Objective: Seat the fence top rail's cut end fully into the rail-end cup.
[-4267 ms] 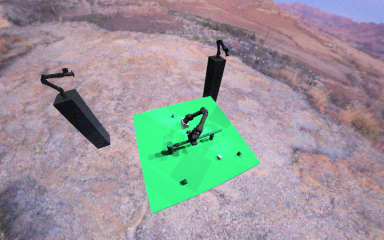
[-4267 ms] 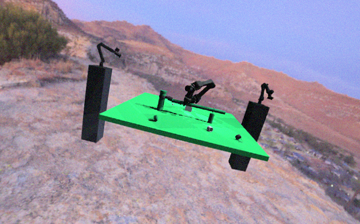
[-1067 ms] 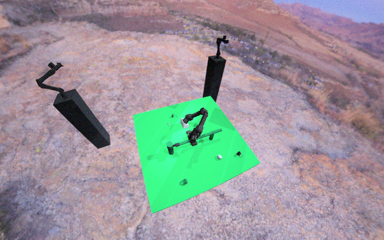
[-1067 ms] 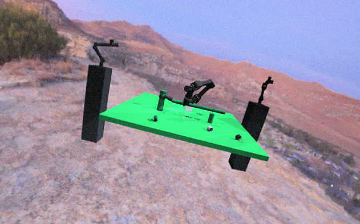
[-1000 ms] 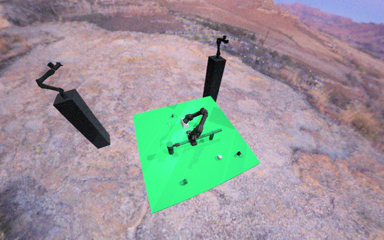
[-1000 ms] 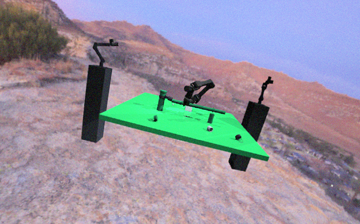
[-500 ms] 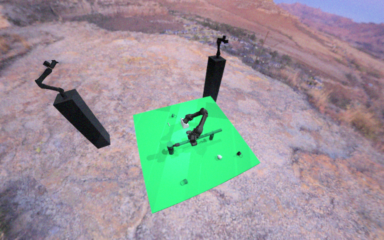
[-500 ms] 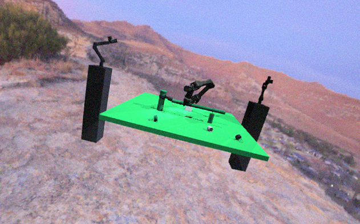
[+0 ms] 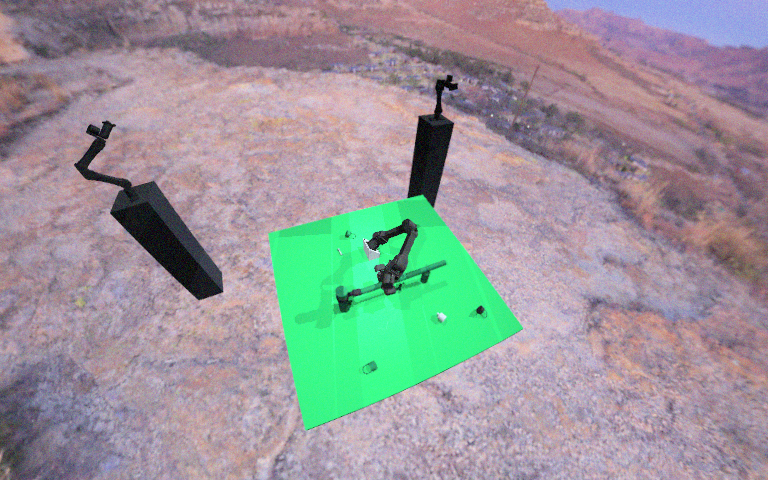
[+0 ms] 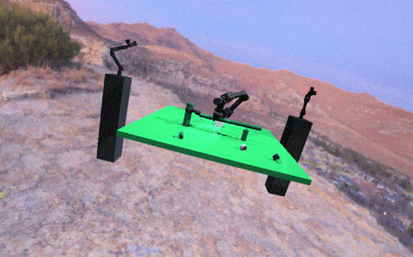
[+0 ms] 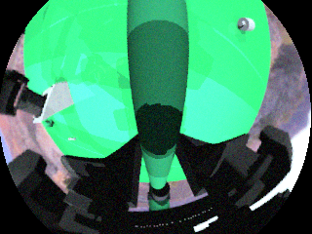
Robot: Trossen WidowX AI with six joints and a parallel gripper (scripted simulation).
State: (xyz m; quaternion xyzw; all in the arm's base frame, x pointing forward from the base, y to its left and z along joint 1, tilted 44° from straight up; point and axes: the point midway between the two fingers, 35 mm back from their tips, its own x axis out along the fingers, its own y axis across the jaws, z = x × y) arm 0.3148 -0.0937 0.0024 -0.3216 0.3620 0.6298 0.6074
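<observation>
The gripper [image 9: 388, 287] [image 10: 218, 119] [image 11: 155, 135] clamps the top rail [image 9: 433, 267] [image 10: 252, 127] [image 11: 157, 63]; seating seems underway, wanting a straight push into the rail-end cup [image 9: 354, 292] [image 10: 196, 112] [image 11: 159, 191].

Arm [image 9: 406, 249] [image 10: 235, 95] [image 11: 12, 93] bent; fingers [image 9: 388, 287] [image 10: 218, 117] clamped, standing partly apart.

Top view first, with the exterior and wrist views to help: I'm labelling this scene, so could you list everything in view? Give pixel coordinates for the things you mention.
Rail [image 9: 428, 268] [image 10: 248, 126] [image 11: 158, 63]: one, green, above the table
Big post [image 9: 343, 298] [image 10: 187, 116]: one, dark green, at the rail's cup end
Short post [image 9: 424, 277] [image 10: 244, 135]: one, dark green, near the rail's other end
White fitting [image 9: 441, 317] [image 10: 243, 147] [image 11: 248, 24]: one, on the table
Small dark fittings: three, table's outer areas
Table [image 9: 317, 390] [image 10: 145, 138]: one, green
Pedestals: two, black, beyond the table, each bearing a black arm
Working arm: one, black, over the table
Gripper [image 11: 155, 135]: one, black, shut on the rail
</observation>
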